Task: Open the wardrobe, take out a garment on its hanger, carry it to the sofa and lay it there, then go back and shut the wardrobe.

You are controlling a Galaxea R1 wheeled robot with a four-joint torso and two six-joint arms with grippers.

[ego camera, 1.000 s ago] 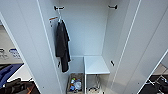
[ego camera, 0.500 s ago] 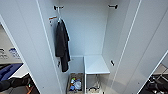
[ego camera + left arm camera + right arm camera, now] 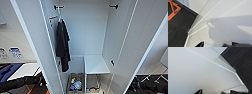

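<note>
Both grippers have moved sideways: wardrobe (image 3: 85,37) doors beside both tools, whose closure I cannot tell.

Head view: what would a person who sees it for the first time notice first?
First, the wardrobe standing wide open, both white doors swung out to the sides. Next, the black garment hanging from the rail at the left of the white interior. Lower down, a white shelf sits on the right, with a box of small items on the bottom.
</note>
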